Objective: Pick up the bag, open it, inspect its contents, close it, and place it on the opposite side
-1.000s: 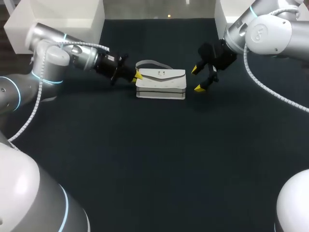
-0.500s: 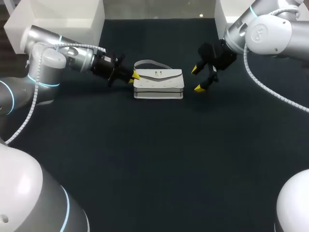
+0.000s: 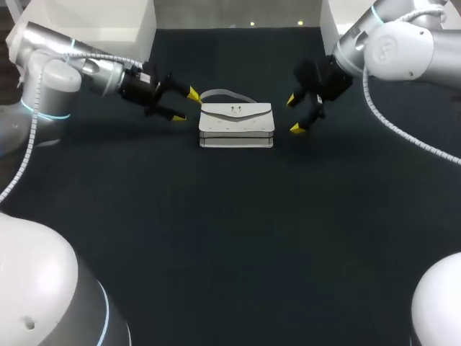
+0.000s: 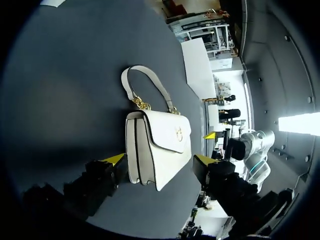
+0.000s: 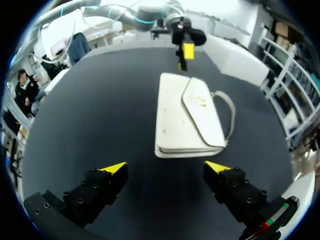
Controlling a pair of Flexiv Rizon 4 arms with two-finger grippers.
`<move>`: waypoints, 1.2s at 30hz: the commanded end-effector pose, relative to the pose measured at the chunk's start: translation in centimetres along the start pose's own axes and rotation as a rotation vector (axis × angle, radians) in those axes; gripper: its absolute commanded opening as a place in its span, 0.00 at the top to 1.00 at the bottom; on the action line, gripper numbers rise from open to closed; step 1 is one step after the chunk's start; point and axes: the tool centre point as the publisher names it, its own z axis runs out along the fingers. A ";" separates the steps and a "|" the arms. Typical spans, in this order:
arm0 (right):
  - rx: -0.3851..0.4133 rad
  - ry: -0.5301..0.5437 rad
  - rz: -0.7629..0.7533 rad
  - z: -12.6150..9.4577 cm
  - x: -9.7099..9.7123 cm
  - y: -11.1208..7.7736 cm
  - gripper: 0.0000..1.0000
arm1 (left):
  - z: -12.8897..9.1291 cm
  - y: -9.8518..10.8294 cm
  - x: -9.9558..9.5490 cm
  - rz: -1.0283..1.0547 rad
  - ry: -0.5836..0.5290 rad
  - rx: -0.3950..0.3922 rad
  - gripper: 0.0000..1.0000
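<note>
A white handbag (image 3: 236, 124) lies flat on the dark table (image 3: 230, 238), flap shut, its strap (image 3: 220, 94) curled toward the back left. My left gripper (image 3: 185, 105) hovers just left of the bag, open, touching nothing. My right gripper (image 3: 294, 114) stands open just right of the bag, a small gap away. In the left wrist view the bag (image 4: 157, 152) lies ahead of the open gripper (image 4: 158, 160), with the right gripper's fingertips (image 4: 210, 135) beyond it. In the right wrist view the bag (image 5: 187, 115) lies ahead of the open gripper (image 5: 165, 167), and the left gripper (image 5: 186, 50) is past its far end.
White boxes stand at the back left (image 3: 101, 21) and back right (image 3: 335, 18) corners. The dark table surface stretches wide in front of the bag.
My left gripper, shut at the bag's left end, has opened, let go and drawn back to the left. The bag slid slightly left before that. The right arm barely moved.
</note>
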 end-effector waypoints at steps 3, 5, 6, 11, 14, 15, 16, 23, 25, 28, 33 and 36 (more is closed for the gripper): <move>0.125 -0.057 0.012 -1.3 1.1 2.6 0.00 | -4.0 -0.3 1.7 0.093 -0.125 -0.073 0.00; 0.159 -0.068 0.010 -1.5 1.3 3.2 0.00 | -4.7 -0.6 1.8 0.139 -0.161 -0.114 0.00; 0.172 -0.076 0.007 -1.7 1.3 3.5 0.00 | -5.0 -0.8 1.9 0.153 -0.186 -0.103 0.00; 0.234 -0.082 -0.006 -2.1 1.7 4.4 0.00 | -6.1 -1.2 1.9 0.249 -0.266 -0.197 0.00; 0.287 -0.091 -0.010 -2.2 1.9 4.7 0.00 | -6.6 -1.6 1.7 0.302 -0.287 -0.223 0.00; 0.296 -0.095 -0.016 -2.2 2.0 4.8 0.00 | -6.7 -1.8 1.6 0.326 -0.300 -0.225 0.00; 0.303 -0.101 -0.018 -2.2 2.1 4.9 0.00 | -6.8 -1.9 1.5 0.353 -0.299 -0.255 0.00; 0.402 -0.179 -0.043 -2.5 2.7 5.4 0.00 | -7.6 -2.0 1.4 0.556 -0.372 -0.305 0.00; 0.418 -0.206 -0.056 -2.6 2.9 5.6 0.00 | -7.6 -2.0 1.4 0.618 -0.390 -0.298 0.00; 0.434 -0.239 -0.068 -2.7 3.2 5.7 0.00 | -7.7 -2.1 1.6 0.704 -0.408 -0.270 0.00; 0.461 -0.315 -0.094 -2.9 3.9 5.9 0.00 | -7.4 -2.1 2.3 0.799 -0.446 -0.258 0.00; 0.496 -0.362 -0.103 -2.8 4.3 5.9 0.00 | -7.4 -2.6 3.1 0.790 -0.428 -0.233 0.00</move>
